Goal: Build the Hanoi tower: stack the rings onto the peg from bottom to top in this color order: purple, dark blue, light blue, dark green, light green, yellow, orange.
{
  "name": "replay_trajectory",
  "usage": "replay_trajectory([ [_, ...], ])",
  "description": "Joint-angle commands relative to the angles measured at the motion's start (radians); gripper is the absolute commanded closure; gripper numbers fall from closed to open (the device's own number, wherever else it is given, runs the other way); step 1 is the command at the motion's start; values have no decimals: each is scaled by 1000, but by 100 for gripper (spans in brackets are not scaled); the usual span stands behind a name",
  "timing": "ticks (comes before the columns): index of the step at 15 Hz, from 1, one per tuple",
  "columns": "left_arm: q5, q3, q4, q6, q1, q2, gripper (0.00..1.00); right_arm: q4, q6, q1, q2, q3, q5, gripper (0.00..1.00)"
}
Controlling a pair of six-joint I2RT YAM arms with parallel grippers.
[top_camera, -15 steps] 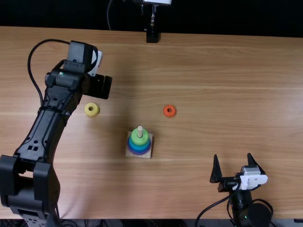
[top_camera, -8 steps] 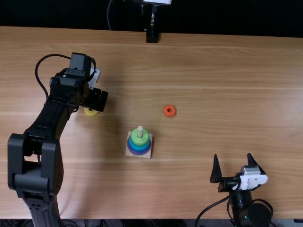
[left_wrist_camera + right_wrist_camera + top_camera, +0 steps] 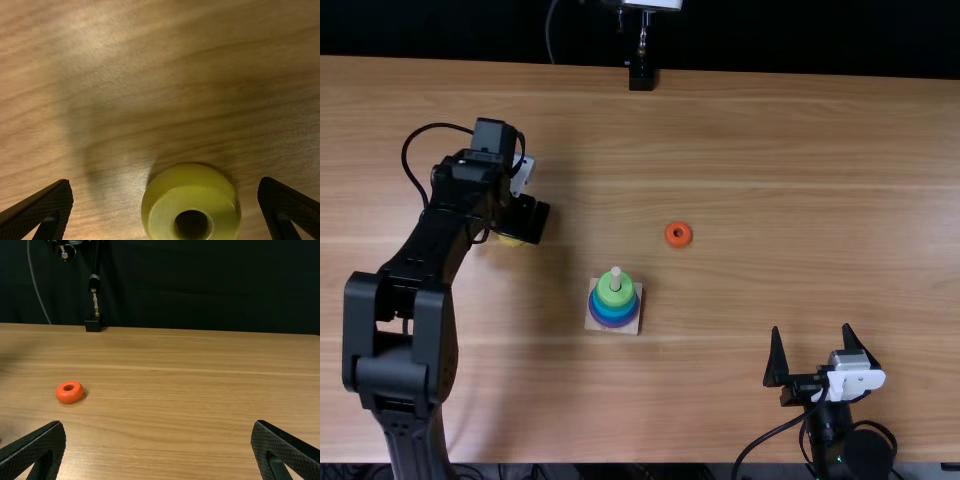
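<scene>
Nearest, the right hand (image 3: pixel 811 329) is held with fingers spread, just past three o'clock of the peg (image 3: pixel 616 276), where purple (image 3: pixel 611 322), blue (image 3: pixel 611 311) and green rings (image 3: pixel 610 291) are stacked on the tabletop (image 3: pixel 770 220). Out at ten o'clock the yellow ring (image 3: pixel 192 175) is seen, the orange ring (image 3: pixel 678 234) is placed between one and two, and over the yellow the left hand (image 3: pixel 523 224) is poised, fingers apart, nothing gripped!

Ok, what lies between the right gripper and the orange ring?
Only bare wooden table lies between the right gripper and the orange ring; the top view shows that stretch.
</scene>
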Motion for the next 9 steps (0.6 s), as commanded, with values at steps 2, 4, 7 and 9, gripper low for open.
replay_trajectory([
  [2, 24, -17, 1, 10, -7, 18, 0, -16, 3, -14, -13, -12, -4, 0],
  [4, 24, -18, -18, 4, -7, 20, 0, -17, 1, -14, -13, -12, -4, 0],
  [7, 24, -18, -80, 6, -7, 18, 30, -16, 1, -14, -13, -12, -4, 0],
  [9, 24, -18, -77, 12, -7, 18, 60, -17, 1, -14, -13, -12, -4, 0],
])
